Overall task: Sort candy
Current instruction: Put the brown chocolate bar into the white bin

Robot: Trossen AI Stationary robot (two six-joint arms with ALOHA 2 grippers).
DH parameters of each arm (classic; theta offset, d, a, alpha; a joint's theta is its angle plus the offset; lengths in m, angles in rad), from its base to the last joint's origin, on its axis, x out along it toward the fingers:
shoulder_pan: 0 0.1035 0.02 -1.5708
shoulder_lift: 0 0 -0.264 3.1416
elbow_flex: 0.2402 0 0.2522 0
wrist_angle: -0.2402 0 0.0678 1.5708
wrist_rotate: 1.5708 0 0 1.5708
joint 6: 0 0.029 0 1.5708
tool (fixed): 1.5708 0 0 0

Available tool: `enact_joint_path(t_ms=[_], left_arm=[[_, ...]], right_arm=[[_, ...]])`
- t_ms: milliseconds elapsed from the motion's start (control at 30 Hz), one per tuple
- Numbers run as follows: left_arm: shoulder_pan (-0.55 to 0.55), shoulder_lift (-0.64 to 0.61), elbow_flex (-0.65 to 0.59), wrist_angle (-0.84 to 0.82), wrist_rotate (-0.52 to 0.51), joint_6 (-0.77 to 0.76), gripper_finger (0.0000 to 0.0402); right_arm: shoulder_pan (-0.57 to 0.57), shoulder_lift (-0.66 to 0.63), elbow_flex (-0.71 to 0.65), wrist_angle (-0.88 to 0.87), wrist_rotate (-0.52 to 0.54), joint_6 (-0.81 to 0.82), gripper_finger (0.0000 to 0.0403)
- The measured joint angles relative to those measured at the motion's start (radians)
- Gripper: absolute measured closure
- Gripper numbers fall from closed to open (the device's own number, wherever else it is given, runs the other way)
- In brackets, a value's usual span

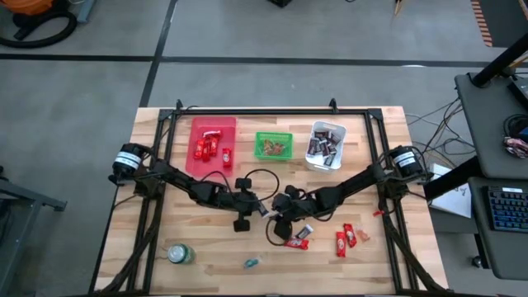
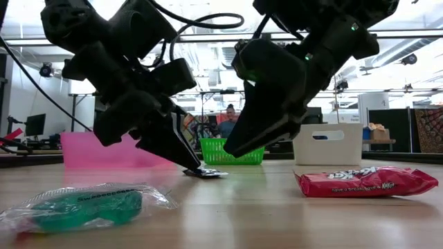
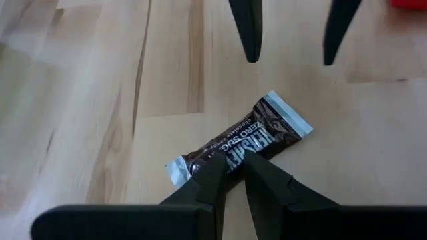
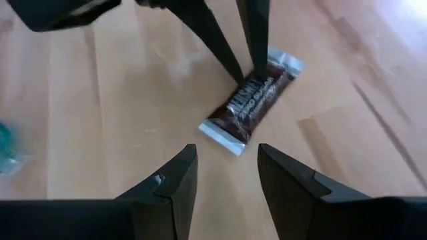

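A dark brown-and-silver candy bar [image 3: 250, 143] lies on the wooden table near its middle [image 1: 266, 211]. My left gripper [image 3: 235, 172] comes in from the table's left and is shut on the bar. My right gripper [image 4: 227, 175] hovers open just to the right of it, fingers apart and touching nothing; its two fingers also show beyond the bar in the left wrist view [image 3: 293, 40]. In the low view the bar [image 2: 206, 172] lies on the tabletop under my left gripper's tips [image 2: 190, 164]. My left gripper pinches the bar between its two fingertips [image 3: 215, 175] at the wrapper's middle [image 3: 235, 155], a little toward one crimped end. The fingers slant down from the table's left and lie roughly across the bar. The bar rests on the table.
Along the far side stand a red tray [image 1: 198, 161] with red candies, a green basket [image 1: 273, 136] and a white bin [image 1: 314, 162] with dark candies. Red candies [image 1: 345, 239] lie near the right front, one [image 2: 363, 181] close by. A green can [image 1: 180, 253] and a teal candy [image 1: 251, 263] sit at the front.
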Motion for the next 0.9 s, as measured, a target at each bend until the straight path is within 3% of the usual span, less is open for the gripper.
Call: enact_joint_path(t_ms=[300, 500, 767, 900], left_arm=[[0.003, -0.057, 0.001, -0.005, -0.062, 0.099, 0.0364], [0.022, -0.062, 0.0, -0.004, -0.136, 0.168, 0.0364], [0.054, 0.012, -0.003, 0.001, -0.15, 0.153, 0.0364], [0.054, 0.016, -0.003, -0.013, -0.096, 0.135, 0.0364]], right_arm=[[0.0, 0.04, -0.003, 0.209, 0.058, -0.185, 0.0255], [0.0, 0.129, -0.003, 0.262, 0.075, -0.208, 0.0255], [0.0, 0.16, -0.002, 0.257, 0.09, -0.167, 0.0255], [0.0, 0.117, -0.003, 0.147, 0.093, -0.186, 0.0255]])
